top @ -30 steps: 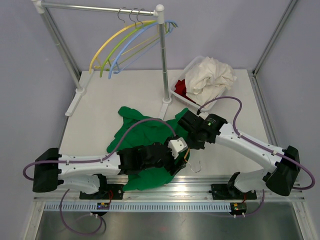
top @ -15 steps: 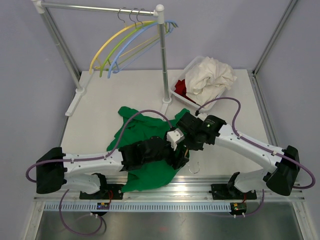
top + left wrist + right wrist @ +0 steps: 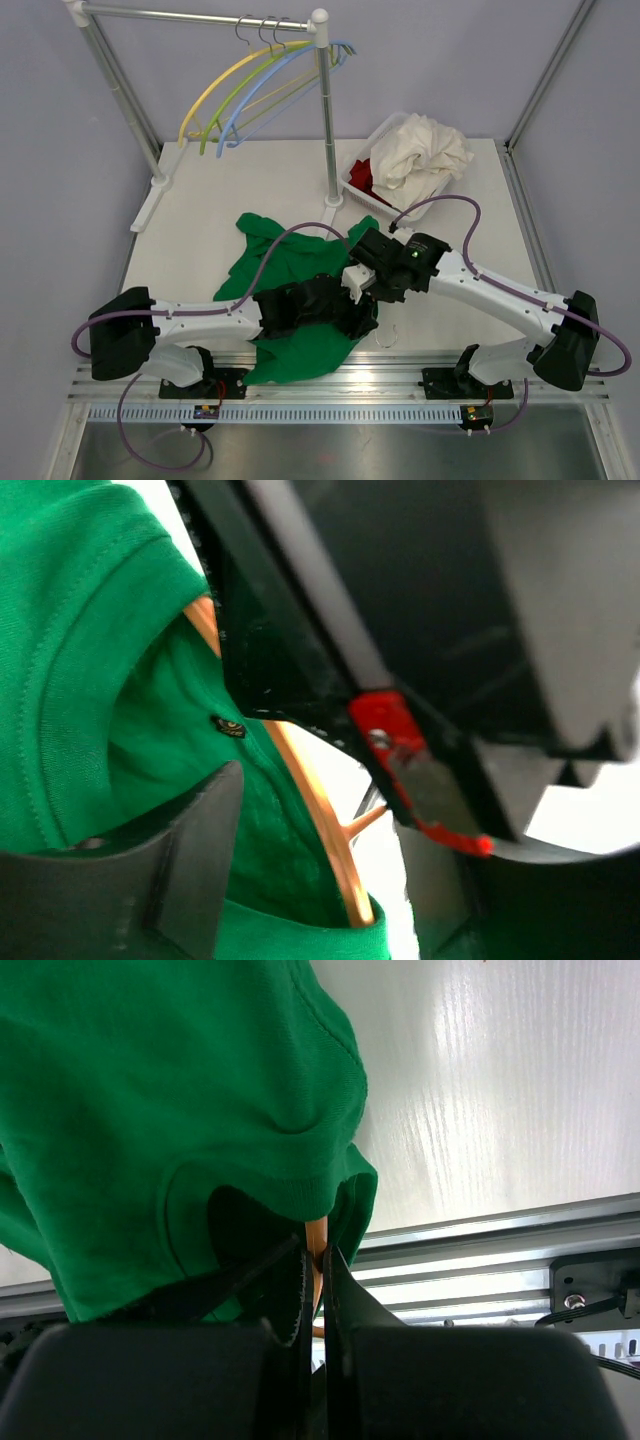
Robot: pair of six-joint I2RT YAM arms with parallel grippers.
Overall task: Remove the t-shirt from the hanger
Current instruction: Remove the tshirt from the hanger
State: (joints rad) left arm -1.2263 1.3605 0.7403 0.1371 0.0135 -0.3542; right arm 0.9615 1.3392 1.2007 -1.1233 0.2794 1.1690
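White tabletop (image 3: 230,190) under grey walls, seen from above. Near the front edge, a green t-shirt (image 3: 300,350) lying crumpled, long axis roughly from far to near, though hard to fix in such a heap. Neck end turned to the right. Just right of the neck, the thin metal hook (image 3: 388,335) of the hanger held up above the table, curving toward the near right. Left gripper (image 3: 355,305) reaching in from the left over the cloth, right gripper (image 3: 365,285) from the right, the two close together at the neck. At the back, a metal rack (image 3: 322,100) hung with yellow, green and blue spare hangers (image 3: 240,85). Right of it, a white basket (image 3: 352,178) heaped with white cloth (image 3: 420,150).

From the left wrist, close and blurred. Ribbed green collar filling the left side. Wooden hanger (image 3: 310,810) slanting from upper left down to the lower middle, inside the neck opening. Left fingers (image 3: 200,860) dark and well apart, hanger arm and cloth lying between them, still closing. Black body of the other gripper crowding the upper right.

From the right wrist, looking down toward the aluminium rail (image 3: 480,1250) at the table's front. Right fingers (image 3: 345,1300) drawn almost together, pinching a sliver of the orange-brown hanger between the tips. Green cloth draped over and around that spot, bare table to the right.
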